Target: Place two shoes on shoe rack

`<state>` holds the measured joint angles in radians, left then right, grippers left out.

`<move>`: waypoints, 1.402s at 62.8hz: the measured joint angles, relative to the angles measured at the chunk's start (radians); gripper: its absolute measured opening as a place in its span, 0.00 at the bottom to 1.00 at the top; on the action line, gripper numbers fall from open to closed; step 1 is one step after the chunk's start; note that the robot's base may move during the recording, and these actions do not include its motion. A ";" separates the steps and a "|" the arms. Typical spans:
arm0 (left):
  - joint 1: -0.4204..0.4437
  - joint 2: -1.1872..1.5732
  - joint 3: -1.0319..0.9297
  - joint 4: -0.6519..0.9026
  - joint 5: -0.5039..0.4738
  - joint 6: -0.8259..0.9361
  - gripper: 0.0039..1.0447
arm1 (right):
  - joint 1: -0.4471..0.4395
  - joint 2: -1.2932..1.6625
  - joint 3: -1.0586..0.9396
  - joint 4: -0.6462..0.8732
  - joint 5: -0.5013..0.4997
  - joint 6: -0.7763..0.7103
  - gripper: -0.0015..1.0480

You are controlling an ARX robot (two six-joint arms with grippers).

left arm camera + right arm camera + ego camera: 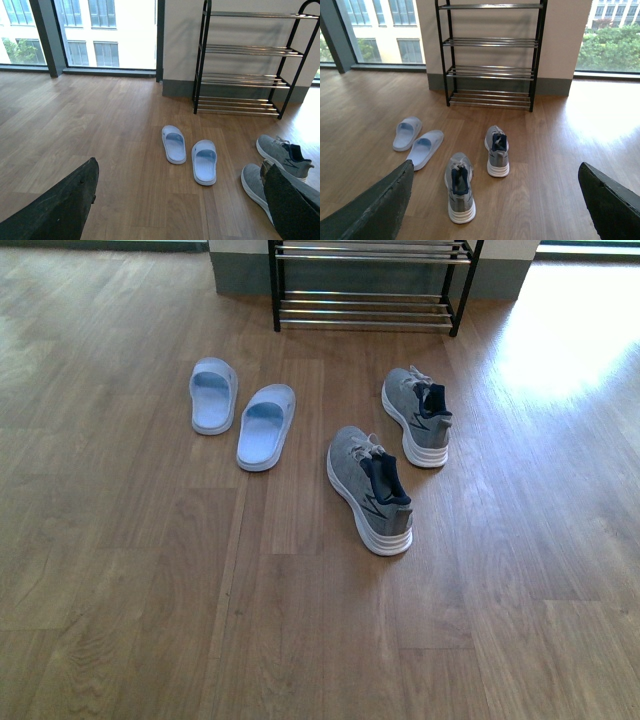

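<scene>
Fingers (375,210) of right gripper (495,169) frame its wrist view at both lower corners: spread wide, nothing between. Left gripper (180,169) likewise spread wide, empty. Neither arm shows in front view.

Near sneaker (370,490) on floor (120,620), heel toward robot, toe slanted slightly left, pointing toward rack (365,310). Far sneaker (417,415) just beyond and a little right, apart from it, heel also this way. Both upright on soles, well short of rack. Rack stands against wall, visible tiers bare. Two slippers (266,427) left of sneakers, apart from them; not task items.

Judgement: nothing placed yet; step in hand is reaching for first sneaker. Right gripper looks better placed, as both sneakers sit between its fingers in its view. Left gripper sees them only at the edge, partly behind one finger.

Doing it well:
- Take near sneaker first; it lies in the straight path to the other.
- Come down over heel end, one finger inside dark collar, one outside. Knit upper will likely squash; heel and sole look firmer.
- Turn wrist to match shoe's slant before closing.
- Lift clear of far sneaker.
- On rack, sole should span several bars, or it may tip through a gap.
- Lowest tier looks tight; a higher one gives room.
</scene>
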<state>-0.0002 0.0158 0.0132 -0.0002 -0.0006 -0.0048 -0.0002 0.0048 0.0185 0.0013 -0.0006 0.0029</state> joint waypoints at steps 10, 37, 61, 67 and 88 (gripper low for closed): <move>0.000 0.000 0.000 0.000 0.000 0.000 0.91 | 0.000 0.000 0.000 0.000 0.000 0.000 0.91; 0.000 0.000 0.000 0.000 0.000 0.000 0.91 | 0.000 0.000 0.000 0.000 0.000 0.000 0.91; 0.000 0.000 0.000 0.000 0.000 0.000 0.91 | 0.000 0.000 0.000 0.000 0.000 0.000 0.91; 0.000 0.000 0.000 0.000 0.000 0.000 0.91 | 0.000 0.000 0.000 0.000 0.000 0.000 0.91; 0.000 0.000 0.000 0.000 0.000 0.000 0.91 | 0.000 0.000 0.000 0.000 0.000 0.000 0.91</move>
<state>-0.0002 0.0158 0.0132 -0.0002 -0.0006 -0.0048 -0.0002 0.0044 0.0185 0.0013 -0.0006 0.0029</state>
